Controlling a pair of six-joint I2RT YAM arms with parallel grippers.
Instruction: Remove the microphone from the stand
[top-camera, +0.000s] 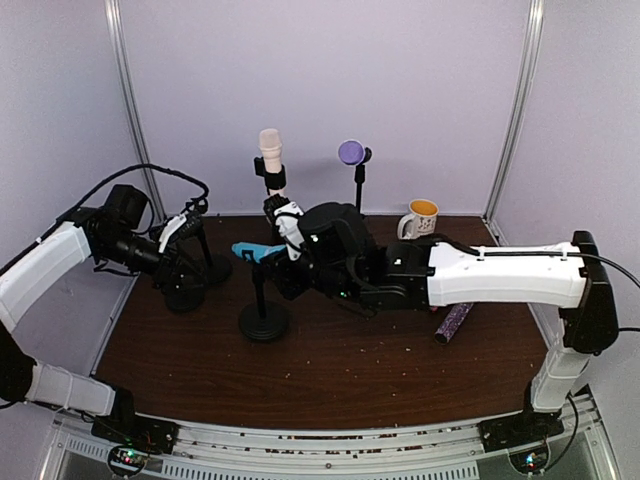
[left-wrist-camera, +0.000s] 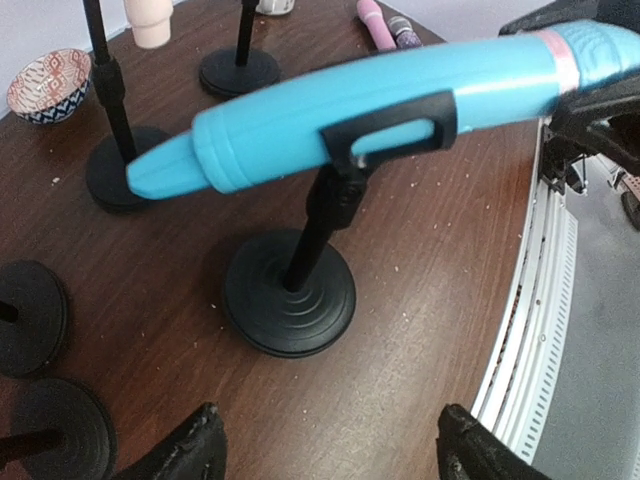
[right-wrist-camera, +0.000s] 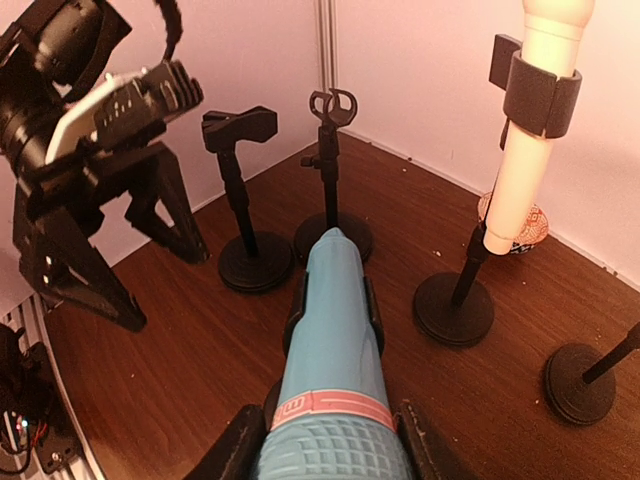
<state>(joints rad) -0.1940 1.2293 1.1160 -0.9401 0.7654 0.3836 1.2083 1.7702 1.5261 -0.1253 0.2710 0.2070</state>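
Dark wooden table (top-camera: 340, 385): blue plastic microphone (top-camera: 258, 251) in black round-base stand (top-camera: 264, 322). Right gripper (right-wrist-camera: 325, 442) clamped on its head; left gripper (left-wrist-camera: 330, 432) apart, empty.

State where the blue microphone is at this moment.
In the top view the blue microphone lies in the clip of its black stand, left of centre, its head gripped by the right gripper.

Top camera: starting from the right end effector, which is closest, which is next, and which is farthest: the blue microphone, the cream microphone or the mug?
1. The blue microphone: gripped in the right end effector, sticking out to its left.
2. The cream microphone: standing upright, just behind.
3. The mug: far off at the back right.
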